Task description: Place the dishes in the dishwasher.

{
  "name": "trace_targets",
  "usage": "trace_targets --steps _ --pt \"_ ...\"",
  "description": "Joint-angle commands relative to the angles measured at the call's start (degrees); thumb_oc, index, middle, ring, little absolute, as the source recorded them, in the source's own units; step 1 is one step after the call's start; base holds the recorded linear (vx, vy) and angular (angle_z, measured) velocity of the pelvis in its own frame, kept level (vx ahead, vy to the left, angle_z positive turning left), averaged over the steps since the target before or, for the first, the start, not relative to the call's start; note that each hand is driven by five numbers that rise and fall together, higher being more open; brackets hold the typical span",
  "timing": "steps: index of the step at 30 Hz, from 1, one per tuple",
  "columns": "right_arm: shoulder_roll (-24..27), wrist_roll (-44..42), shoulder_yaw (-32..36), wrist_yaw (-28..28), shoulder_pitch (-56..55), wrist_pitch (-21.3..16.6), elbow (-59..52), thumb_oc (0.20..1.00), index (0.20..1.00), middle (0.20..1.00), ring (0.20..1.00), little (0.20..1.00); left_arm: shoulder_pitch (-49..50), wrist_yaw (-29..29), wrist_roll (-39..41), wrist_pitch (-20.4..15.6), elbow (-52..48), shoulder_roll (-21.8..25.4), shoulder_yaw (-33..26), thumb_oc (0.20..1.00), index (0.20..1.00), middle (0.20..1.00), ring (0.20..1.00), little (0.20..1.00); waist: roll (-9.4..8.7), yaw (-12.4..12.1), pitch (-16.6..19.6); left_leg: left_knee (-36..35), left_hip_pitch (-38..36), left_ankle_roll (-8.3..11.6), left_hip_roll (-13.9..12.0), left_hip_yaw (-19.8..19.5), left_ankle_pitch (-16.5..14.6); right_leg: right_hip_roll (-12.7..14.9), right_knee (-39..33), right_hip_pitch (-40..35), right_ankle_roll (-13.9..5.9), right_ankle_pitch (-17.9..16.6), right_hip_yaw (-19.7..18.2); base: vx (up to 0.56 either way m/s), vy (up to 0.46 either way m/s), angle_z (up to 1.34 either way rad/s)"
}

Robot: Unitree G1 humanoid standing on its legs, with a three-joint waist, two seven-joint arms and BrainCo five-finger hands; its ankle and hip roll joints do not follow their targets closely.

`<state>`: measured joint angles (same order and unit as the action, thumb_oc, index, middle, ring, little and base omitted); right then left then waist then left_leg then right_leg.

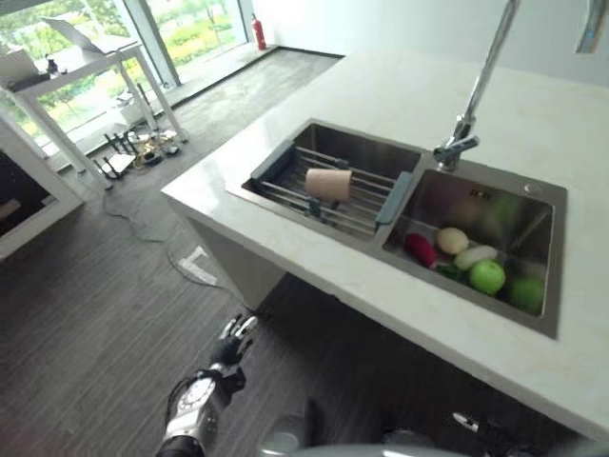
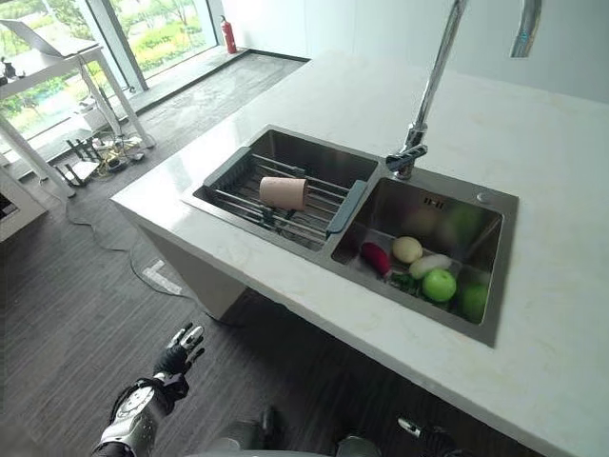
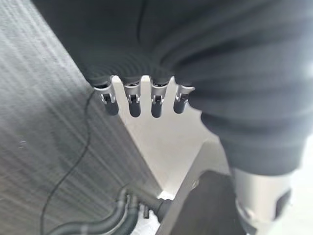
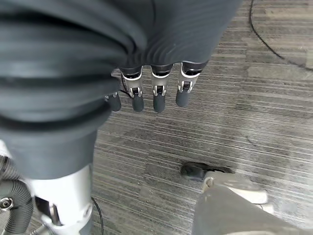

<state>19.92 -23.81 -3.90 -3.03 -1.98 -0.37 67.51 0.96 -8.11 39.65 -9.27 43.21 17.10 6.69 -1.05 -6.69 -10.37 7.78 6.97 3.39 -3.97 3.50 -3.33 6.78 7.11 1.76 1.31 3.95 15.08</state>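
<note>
A beige cup (image 1: 328, 184) lies on its side on a wire drying rack (image 1: 285, 171) with grey-blue ends, set across the left basin of a steel sink (image 1: 542, 190). My left hand (image 1: 233, 343) hangs low over the dark floor, in front of the counter's left corner and well below the cup. Its fingers (image 3: 131, 103) are straight and hold nothing. My right hand (image 4: 156, 98) hangs over the striped floor, fingers straight and empty.
The right basin holds a green apple (image 1: 487, 276), a red vegetable (image 1: 421, 249) and pale ones. A tall faucet (image 1: 471, 105) stands behind the sink. The white counter (image 1: 314, 271) juts out toward me. A white table (image 1: 76, 71) stands by the windows at far left.
</note>
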Motion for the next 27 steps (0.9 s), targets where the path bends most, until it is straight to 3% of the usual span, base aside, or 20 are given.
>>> trace_targets --steps 1,2,4,13,15,19,25,27 --pt "0.89 -5.10 1.50 0.02 0.68 -0.31 1.01 1.000 1.000 1.000 1.000 1.000 -2.00 -1.07 -0.32 -3.70 -5.58 1.49 -1.28 1.000 1.000 1.000 1.000 1.000 -0.34 -0.71 0.02 -2.40 -1.99 0.15 -0.84 2.28 3.26 -1.23 -3.16 -6.81 -7.77 1.31 -0.67 0.10 0.312 -0.27" --pt "0.53 -4.29 2.37 0.03 -0.12 -1.01 0.52 1.000 1.000 1.000 1.000 1.000 -2.79 -0.58 -0.05 -3.48 -5.51 1.63 -0.77 1.000 1.000 1.000 1.000 1.000 0.14 0.22 0.45 -5.35 -3.97 -0.03 -1.36 4.64 3.63 -0.34 -2.27 -6.68 -8.27 1.63 0.98 0.08 0.242 0.07" --pt "0.10 -4.74 2.84 0.19 -0.93 -1.32 0.10 1.000 1.000 1.000 1.000 1.000 -3.68 -0.81 -0.52 -3.22 -5.16 1.89 -0.74 1.000 1.000 1.000 1.000 1.000 0.52 0.93 0.85 -7.02 -5.64 -0.47 -1.05 5.44 3.60 0.57 -0.37 -6.42 -8.67 2.40 1.59 0.10 0.287 0.37" --pt "-0.62 -4.83 3.78 -0.45 -0.96 -1.12 0.26 1.000 1.000 1.000 1.000 1.000 -2.02 1.25 -0.64 -2.76 -5.89 3.71 -1.79 1.000 1.000 1.000 1.000 1.000 1.24 -0.08 2.03 -8.76 -9.31 -3.46 2.48 2.61 1.20 2.70 6.44 -3.98 -10.20 3.22 -1.21 0.10 0.193 -0.04" --pt "-0.70 -3.19 3.41 -0.97 -0.96 -1.08 -0.12 1.000 1.000 1.000 1.000 1.000 -1.18 2.48 -0.23 -3.18 -5.79 4.10 -2.56 1.000 1.000 1.000 1.000 1.000 1.15 -0.43 1.94 -11.00 -10.54 -3.72 2.93 2.36 1.47 2.94 6.56 -2.67 -11.15 1.15 -1.13 0.06 0.048 -0.29" --pt "-0.81 -2.22 4.16 0.03 -2.50 -1.04 0.06 1.000 1.000 1.000 1.000 1.000 0.01 5.44 1.99 -4.92 -4.49 4.91 -6.00 1.000 1.000 1.000 1.000 1.000 1.13 0.01 1.59 -12.78 -11.08 -2.66 1.43 4.94 1.97 3.82 0.51 -2.98 -11.76 -1.10 0.37 0.06 -0.095 -0.51" --pt "-0.15 -4.20 7.54 0.28 -3.91 -2.10 1.27 1.000 1.000 1.000 1.000 1.000 3.37 11.43 5.13 -5.87 -4.57 4.93 -11.21 1.000 1.000 1.000 1.000 1.000 1.61 -0.45 1.96 -12.78 -10.48 -1.82 0.83 5.16 2.36 3.27 -3.13 -4.77 -11.47 -0.80 0.57 0.04 -0.073 -0.06" --pt "-0.29 -3.77 9.33 -0.39 -4.77 -2.25 0.79 1.000 1.000 1.000 1.000 1.000 5.30 14.86 8.97 -8.05 -3.43 4.68 -15.97 1.000 1.000 1.000 1.000 1.000 1.80 -0.80 1.97 -12.78 -10.40 -1.52 0.66 5.03 2.43 3.26 -3.84 -5.33 -11.35 -0.65 1.06 0.02 -0.067 -0.01"
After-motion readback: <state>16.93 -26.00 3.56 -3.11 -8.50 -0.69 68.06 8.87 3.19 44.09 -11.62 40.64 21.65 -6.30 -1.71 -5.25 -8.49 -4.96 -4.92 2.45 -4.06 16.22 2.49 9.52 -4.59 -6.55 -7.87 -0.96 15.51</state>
